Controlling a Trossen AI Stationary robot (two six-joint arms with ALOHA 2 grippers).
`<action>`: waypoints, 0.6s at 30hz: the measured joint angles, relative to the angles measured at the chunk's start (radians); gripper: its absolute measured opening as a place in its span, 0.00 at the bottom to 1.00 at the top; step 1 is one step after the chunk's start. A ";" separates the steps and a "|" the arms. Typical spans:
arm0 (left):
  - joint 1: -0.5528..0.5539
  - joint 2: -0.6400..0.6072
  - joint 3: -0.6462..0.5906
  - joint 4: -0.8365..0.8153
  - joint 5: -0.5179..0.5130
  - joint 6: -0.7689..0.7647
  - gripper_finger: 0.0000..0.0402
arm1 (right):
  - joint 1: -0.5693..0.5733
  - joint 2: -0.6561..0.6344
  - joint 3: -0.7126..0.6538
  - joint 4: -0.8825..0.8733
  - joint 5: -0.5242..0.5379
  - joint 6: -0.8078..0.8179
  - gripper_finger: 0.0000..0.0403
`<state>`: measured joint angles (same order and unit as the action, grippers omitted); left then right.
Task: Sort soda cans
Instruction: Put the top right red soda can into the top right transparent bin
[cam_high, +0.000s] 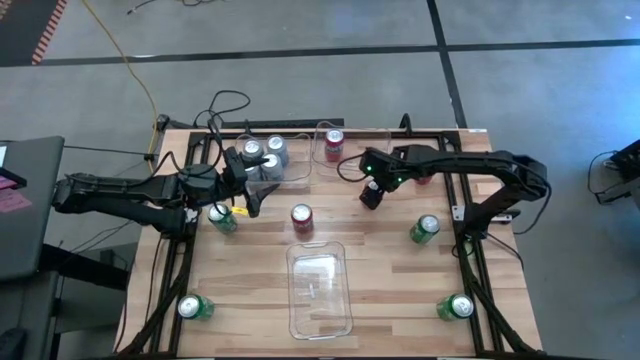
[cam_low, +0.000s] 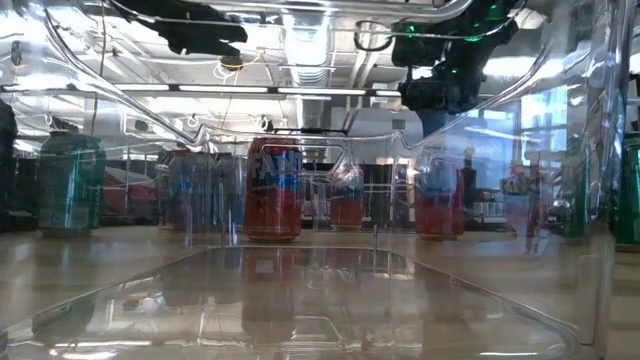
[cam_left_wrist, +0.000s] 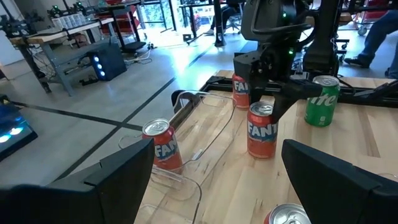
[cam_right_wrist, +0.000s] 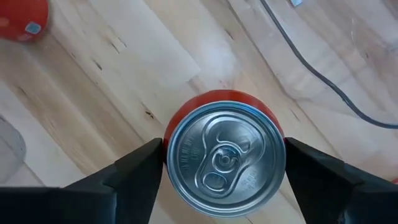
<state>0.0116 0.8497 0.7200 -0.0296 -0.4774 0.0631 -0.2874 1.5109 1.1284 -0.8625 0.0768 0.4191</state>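
A red soda can (cam_right_wrist: 224, 158) with a silver top stands upright on the wooden table (cam_high: 380, 270), right of the middle. My right gripper (cam_high: 371, 196) points down over it, open, with one finger on either side of the can. My left gripper (cam_high: 250, 190) hangs level above the table's left part, open with nothing between its fingers. Another red can (cam_high: 301, 216) stands at the middle. One red can (cam_high: 334, 143) sits in the far clear bin, beside silver-grey cans (cam_high: 262, 156) in the neighbouring bin. Green cans (cam_high: 424, 229) (cam_high: 222, 217) stand loose on the table. My right gripper comes at the red can from above, its fingers (cam_right_wrist: 140, 171) close against the can's two opposite sides near the top rim (cam_right_wrist: 169, 155). Whether they touch the can I cannot tell. The can stands upright with its base on the table.
A clear bin (cam_high: 320, 290) lies at the near middle. Two more green cans (cam_high: 196, 307) (cam_high: 459, 306) stand at the near corners. Another red can (cam_left_wrist: 240, 90) stands beyond the right gripper. Cables (cam_high: 225, 105) trail over the far edge.
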 joint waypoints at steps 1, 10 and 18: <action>0.000 0.000 0.000 0.000 0.000 0.000 0.86 | 0.000 -0.001 -0.007 0.012 0.002 0.004 0.81; 0.000 0.000 0.000 -0.003 0.000 0.000 0.86 | -0.001 0.005 -0.074 0.054 -0.003 0.021 0.96; 0.000 0.000 0.000 -0.003 0.000 0.000 0.86 | -0.001 0.001 -0.071 0.095 -0.002 -0.009 0.89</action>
<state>0.0116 0.8497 0.7203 -0.0330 -0.4778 0.0628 -0.2882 1.5116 1.0576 -0.7672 0.0749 0.4098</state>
